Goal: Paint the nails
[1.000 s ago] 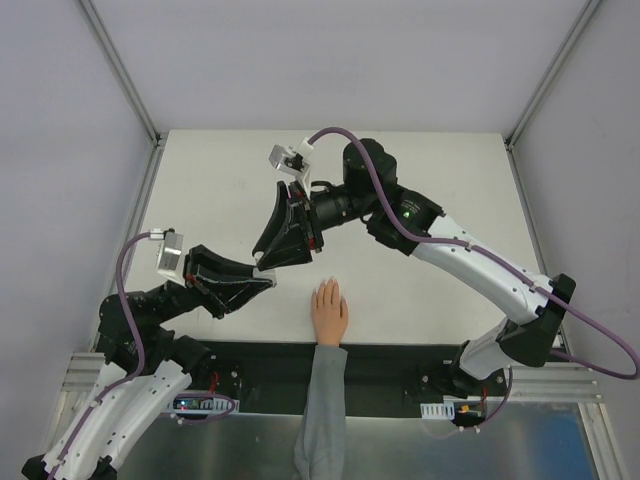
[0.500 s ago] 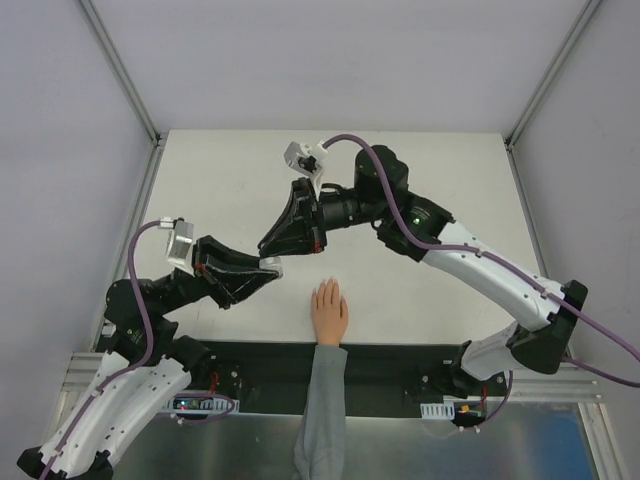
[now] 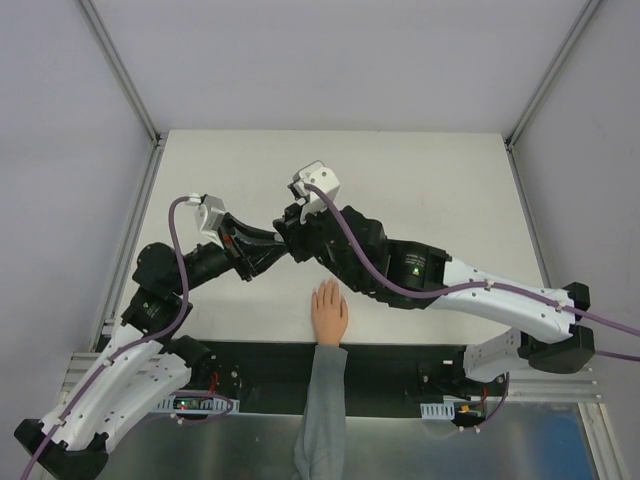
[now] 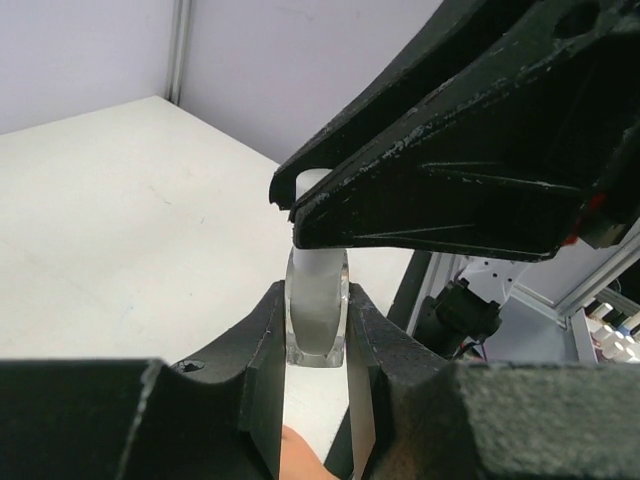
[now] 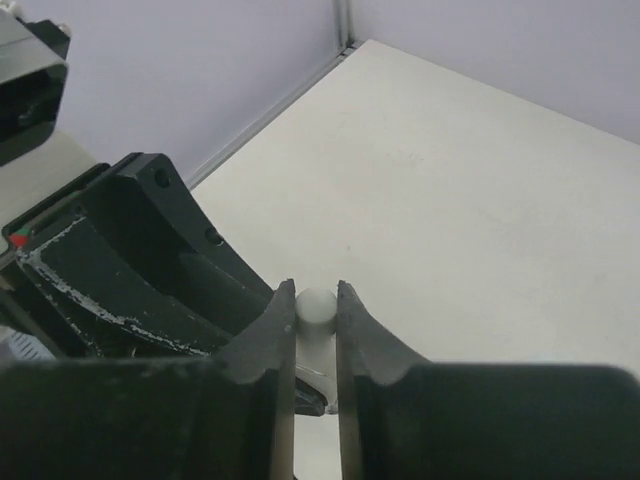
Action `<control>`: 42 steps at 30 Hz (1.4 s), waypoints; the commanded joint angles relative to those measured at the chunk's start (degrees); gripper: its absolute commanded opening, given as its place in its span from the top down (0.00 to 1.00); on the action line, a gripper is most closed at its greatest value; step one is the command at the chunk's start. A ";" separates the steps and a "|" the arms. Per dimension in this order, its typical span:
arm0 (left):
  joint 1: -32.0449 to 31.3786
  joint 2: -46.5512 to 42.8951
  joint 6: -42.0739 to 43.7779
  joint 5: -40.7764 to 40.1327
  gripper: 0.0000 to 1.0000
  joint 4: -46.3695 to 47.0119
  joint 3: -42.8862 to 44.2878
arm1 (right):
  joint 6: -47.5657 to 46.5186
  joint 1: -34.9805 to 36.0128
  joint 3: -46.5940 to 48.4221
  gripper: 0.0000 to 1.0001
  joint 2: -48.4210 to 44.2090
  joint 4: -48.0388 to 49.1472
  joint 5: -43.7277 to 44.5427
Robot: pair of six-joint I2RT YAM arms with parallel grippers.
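Note:
The peach mannequin hand lies palm down at the table's near edge, with its grey sleeve running off toward me. Its nails are too small to tell apart at the fingertips. My left gripper is shut on the body of the small clear bottle and holds it in the air. My right gripper is shut on the bottle's white cap. In the top view the two grippers meet just beyond and left of the hand. A peach fingertip shows below the left jaws.
The white table has raised metal rails along its left and right sides and grey walls around it. My right forearm stretches low across the table just right of the hand. The black base bar runs along the near edge.
Both grippers moved a little away from the near edge, staying joined at the bottle. The right arm swung down and lies lower across the table; the left arm reached further forward.

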 commanded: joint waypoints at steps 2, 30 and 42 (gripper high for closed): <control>1.37 -2.31 -0.67 -2.66 1.00 3.71 1.36 | -4.48 -3.70 1.77 0.56 -3.55 -7.32 -26.61; 1.37 -7.94 -18.87 22.14 1.00 16.53 -2.60 | 10.37 -23.50 0.71 0.42 2.86 14.65 -94.82; 1.37 -6.54 -11.26 11.79 1.00 8.13 2.39 | 6.77 -22.54 -4.19 0.99 -0.47 11.50 -89.91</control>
